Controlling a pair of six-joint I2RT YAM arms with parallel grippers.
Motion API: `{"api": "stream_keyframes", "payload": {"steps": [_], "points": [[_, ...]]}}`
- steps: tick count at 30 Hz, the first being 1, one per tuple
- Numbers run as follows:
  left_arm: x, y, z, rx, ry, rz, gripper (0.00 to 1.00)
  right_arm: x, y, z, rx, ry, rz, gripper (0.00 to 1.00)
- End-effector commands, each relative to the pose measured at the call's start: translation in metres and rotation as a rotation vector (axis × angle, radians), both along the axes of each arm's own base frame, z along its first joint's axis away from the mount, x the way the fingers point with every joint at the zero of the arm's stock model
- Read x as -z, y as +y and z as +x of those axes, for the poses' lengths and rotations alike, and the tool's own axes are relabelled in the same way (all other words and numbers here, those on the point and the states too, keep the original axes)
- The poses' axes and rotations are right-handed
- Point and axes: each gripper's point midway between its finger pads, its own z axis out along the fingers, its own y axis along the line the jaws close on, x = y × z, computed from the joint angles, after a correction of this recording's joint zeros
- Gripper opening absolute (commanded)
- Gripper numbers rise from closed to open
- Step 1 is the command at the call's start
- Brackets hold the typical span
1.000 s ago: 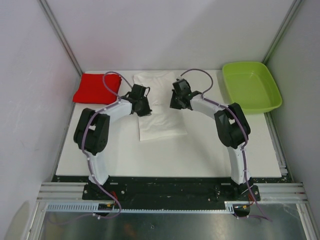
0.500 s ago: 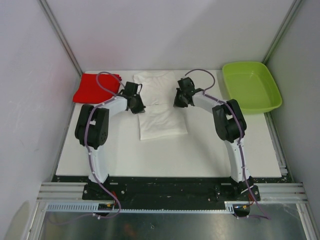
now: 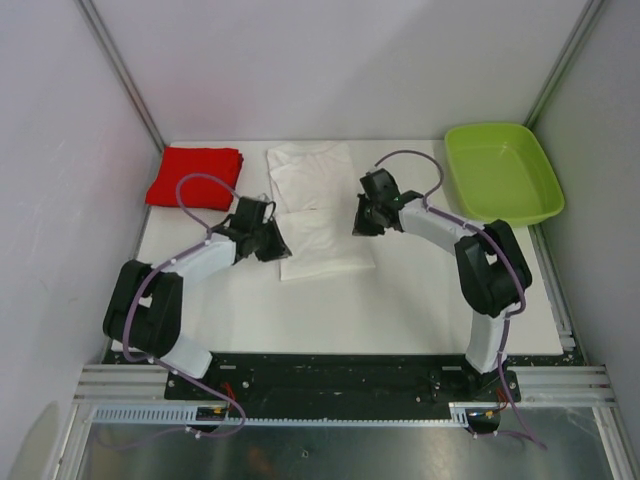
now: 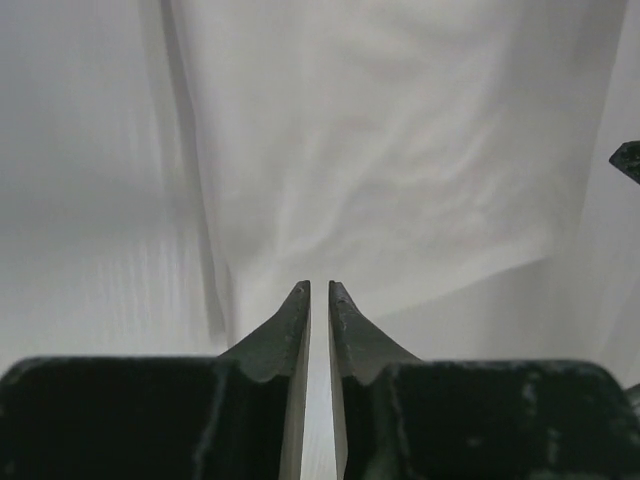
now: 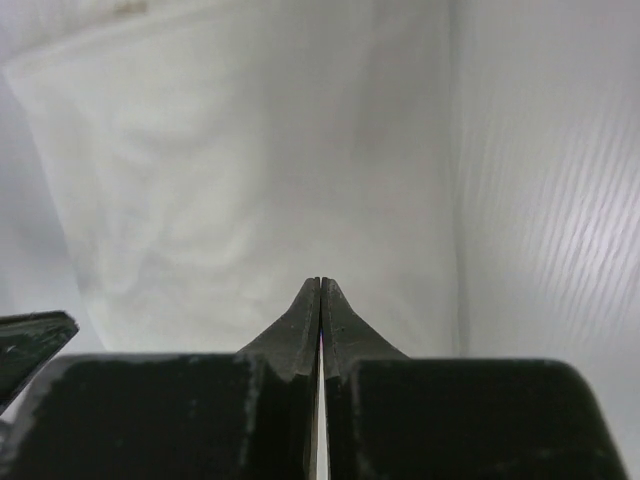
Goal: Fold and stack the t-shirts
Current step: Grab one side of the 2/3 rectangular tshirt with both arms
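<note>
The white t-shirt (image 3: 318,212) lies folded long in the bench's (image 3: 400,300) middle, the red t-shirt (image 3: 195,177) folded at the far left corner. Left gripper (image 4: 319,293) is nearly closed on nothing; right gripper (image 5: 319,285) pinched tight, empty

Nearly closed left pincer (image 4: 319,292) above white t-shirt (image 4: 380,150)

Folded shirt (image 3: 196,177) lies left of spread shirt (image 3: 315,205) (tray (image 3: 548,205) far right).
</note>
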Motion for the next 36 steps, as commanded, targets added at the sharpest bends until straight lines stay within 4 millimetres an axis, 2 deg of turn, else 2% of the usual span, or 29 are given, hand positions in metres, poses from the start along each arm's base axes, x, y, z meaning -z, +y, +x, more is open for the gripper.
{"api": "stream_keyframes", "payload": {"steps": [1,7,11,15,20,25,32,36], "points": [[0.009,-0.012,-0.025,0.027,0.027,-0.05,0.14,0.012,0.004,-0.038,-0.025,0.064,0.012,0.0],[0.028,0.0,-0.037,-0.014,0.055,-0.001,0.09,0.033,-0.007,-0.057,-0.013,0.118,-0.01,0.0],[0.044,0.008,-0.045,-0.034,0.093,0.032,0.07,0.047,-0.025,-0.067,0.012,0.146,-0.031,0.0],[0.051,0.012,-0.051,-0.037,0.108,0.049,0.06,0.055,-0.044,-0.077,0.033,0.164,-0.043,0.0],[0.047,0.013,-0.051,-0.033,0.093,0.044,0.06,0.057,-0.065,-0.087,0.063,0.169,-0.039,0.0],[0.039,0.013,-0.051,-0.024,0.072,0.031,0.08,0.054,-0.073,-0.09,0.072,0.163,-0.038,0.0],[0.017,0.011,-0.058,-0.009,0.042,-0.02,0.21,0.047,-0.076,-0.09,0.068,0.142,-0.031,0.13],[0.015,0.013,-0.064,-0.006,0.042,-0.021,0.26,0.043,-0.075,-0.088,0.065,0.127,-0.018,0.2]]}}
